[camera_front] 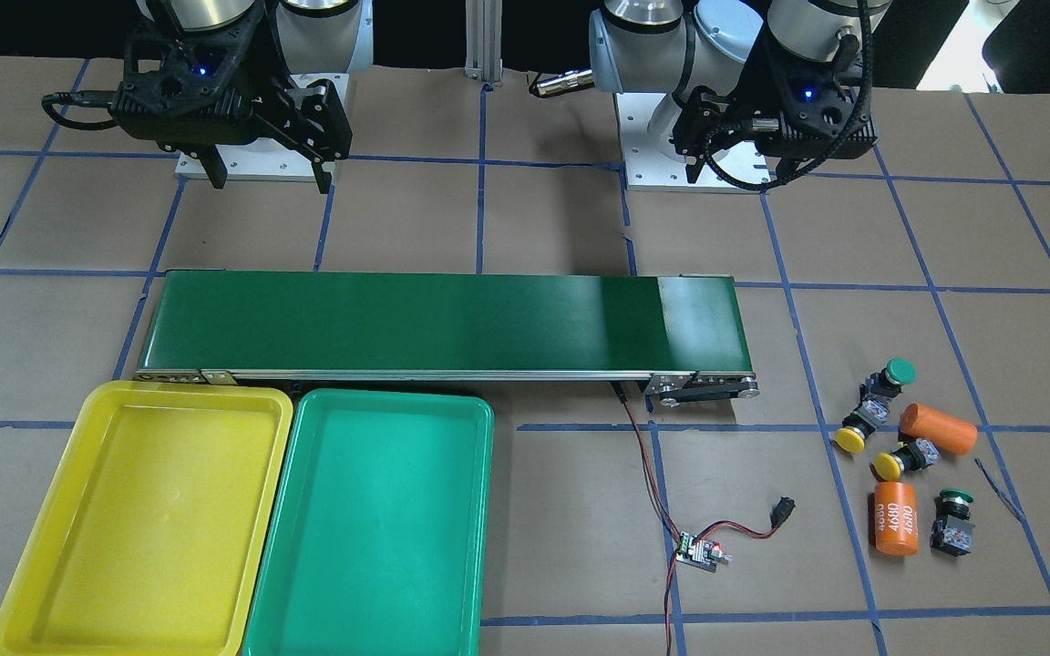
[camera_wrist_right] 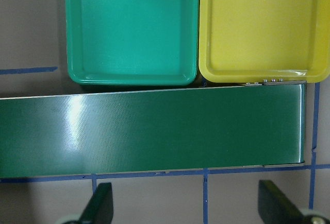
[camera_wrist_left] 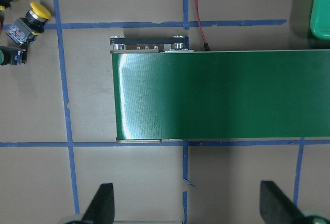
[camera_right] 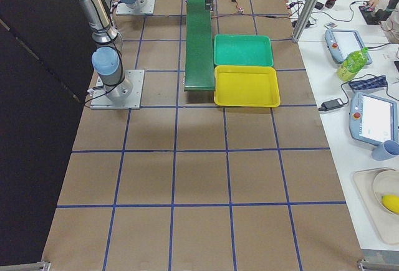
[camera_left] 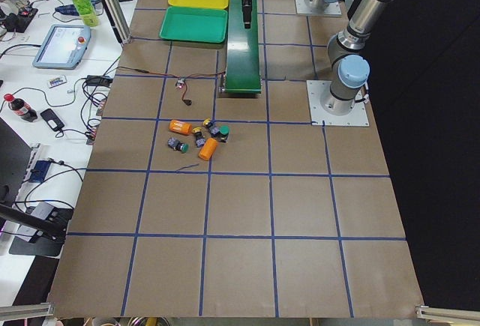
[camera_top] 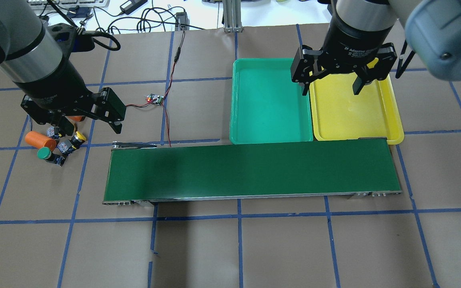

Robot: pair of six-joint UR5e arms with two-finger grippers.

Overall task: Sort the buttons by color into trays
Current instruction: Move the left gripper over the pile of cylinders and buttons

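Observation:
Several buttons lie in a loose cluster on the paper past the belt's end on my left side: a green-capped button (camera_front: 899, 372), two yellow-capped buttons (camera_front: 849, 440) (camera_front: 887, 468) and another green one (camera_front: 955, 497). The yellow tray (camera_front: 42, 510) and the teal-green tray (camera_front: 306, 547) sit side by side against the belt, both empty. My left gripper (camera_top: 93, 129) hangs open high above the table beside the cluster, holding nothing; its wrist view catches a yellow button (camera_wrist_left: 40, 11) at the top left. My right gripper (camera_top: 330, 87) hovers open over the belt, beside the two trays.
A long dark-green conveyor belt (camera_front: 443, 323) spans the middle, with nothing on it. Two orange cylinders (camera_front: 938, 428) (camera_front: 895, 517) lie among the buttons. A small controller board (camera_front: 698, 551) with red and black wires sits near the belt's end. Benches with tablets and bottles line the far side.

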